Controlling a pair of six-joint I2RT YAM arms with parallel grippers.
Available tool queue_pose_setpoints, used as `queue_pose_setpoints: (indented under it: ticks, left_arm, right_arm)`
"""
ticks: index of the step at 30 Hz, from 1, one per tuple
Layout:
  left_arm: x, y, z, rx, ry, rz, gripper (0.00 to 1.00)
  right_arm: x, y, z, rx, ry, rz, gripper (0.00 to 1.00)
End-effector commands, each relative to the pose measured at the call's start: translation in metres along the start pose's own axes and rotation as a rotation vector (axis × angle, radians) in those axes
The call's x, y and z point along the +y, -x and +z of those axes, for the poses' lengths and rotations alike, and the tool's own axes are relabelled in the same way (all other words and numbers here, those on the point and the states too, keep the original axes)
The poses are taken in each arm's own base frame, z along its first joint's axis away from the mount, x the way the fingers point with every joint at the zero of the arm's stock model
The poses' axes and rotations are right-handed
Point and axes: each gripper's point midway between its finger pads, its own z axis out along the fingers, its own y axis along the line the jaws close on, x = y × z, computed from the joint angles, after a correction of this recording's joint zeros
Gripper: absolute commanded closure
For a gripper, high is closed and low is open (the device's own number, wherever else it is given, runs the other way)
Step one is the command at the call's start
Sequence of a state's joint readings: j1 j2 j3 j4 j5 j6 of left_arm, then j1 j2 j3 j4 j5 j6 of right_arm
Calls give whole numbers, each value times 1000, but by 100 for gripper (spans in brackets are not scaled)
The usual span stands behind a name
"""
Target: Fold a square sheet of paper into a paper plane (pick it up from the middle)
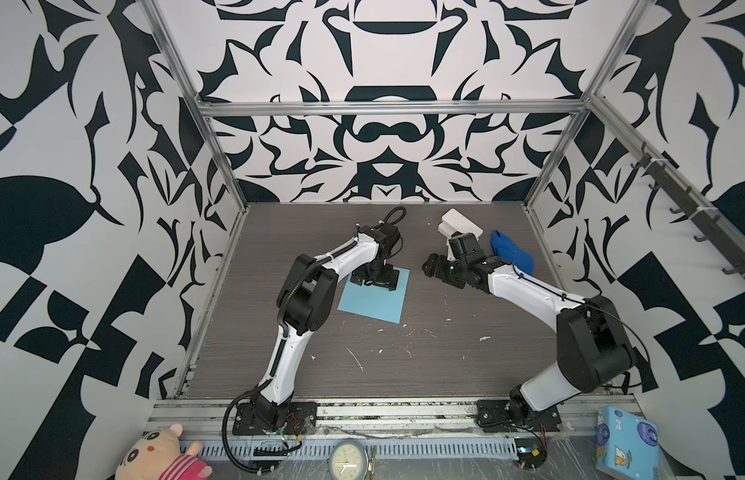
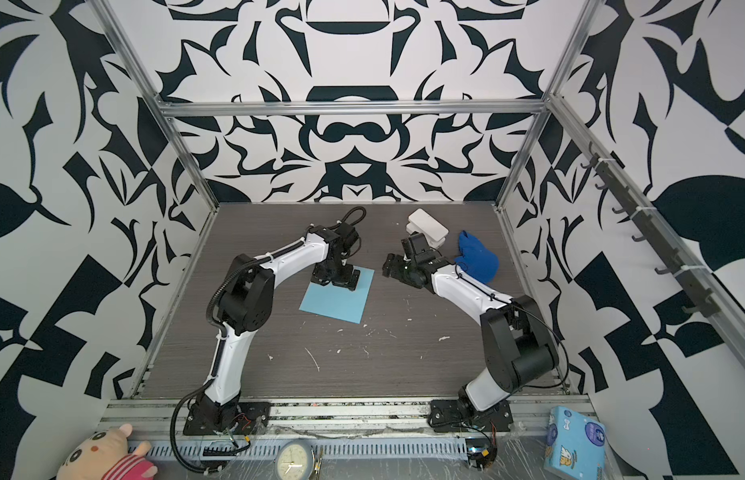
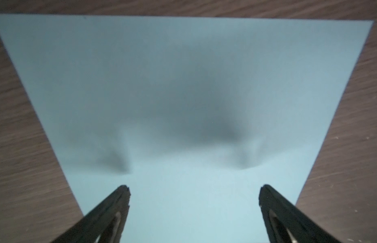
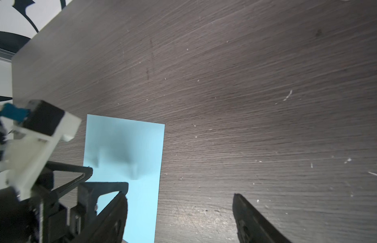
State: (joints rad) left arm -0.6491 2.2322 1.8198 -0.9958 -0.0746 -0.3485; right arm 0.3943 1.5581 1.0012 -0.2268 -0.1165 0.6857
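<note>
The square sheet of paper (image 1: 377, 305) (image 2: 339, 305) is light blue and lies flat and unfolded on the dark wood-grain table in both top views. My left gripper (image 1: 374, 283) (image 2: 336, 283) points down over the sheet's far half. In the left wrist view the left gripper (image 3: 194, 187) is open, with the paper (image 3: 183, 84) under both tips and their shadows a short way off. My right gripper (image 1: 429, 268) (image 2: 389, 266) hangs to the right of the sheet. It is open (image 4: 180, 194) over bare table beside the paper's edge (image 4: 141, 147). The paper plane is out of view.
A royal-blue cloth lump (image 1: 513, 251) and a white device (image 1: 460, 224) sit at the back right, behind the right arm. White flecks dot the table (image 1: 445, 353). Beyond the front rail lie a plush toy (image 1: 163, 455), a clock (image 1: 348, 461) and a printed blue box (image 1: 626, 442).
</note>
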Motion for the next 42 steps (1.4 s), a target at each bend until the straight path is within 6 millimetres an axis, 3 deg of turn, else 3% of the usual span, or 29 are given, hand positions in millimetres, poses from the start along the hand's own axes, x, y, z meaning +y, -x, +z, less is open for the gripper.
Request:
queue_pose_setpoints:
  ticks: [1, 10, 26, 32, 37, 42]
  left_arm:
    - [12, -18, 7, 99, 61, 37, 1]
    - [13, -18, 23, 119, 75, 8, 0]
    - [35, -55, 78, 248, 187, -59, 11]
    - [31, -57, 81, 234, 129, -46, 13]
    - [39, -55, 80, 226, 117, -72, 14]
    - [35, -45, 66, 192, 45, -92, 28]
  right_arm:
    - [5, 2, -7, -23, 24, 8, 18]
    - [3, 2, -9, -32, 20, 19, 18]
    - [1, 6, -13, -58, 12, 37, 19]
    - [1, 6, -12, -59, 11, 42, 19]
    - [2, 6, -12, -56, 14, 49, 19]
    - [3, 5, -11, -52, 19, 56, 19]
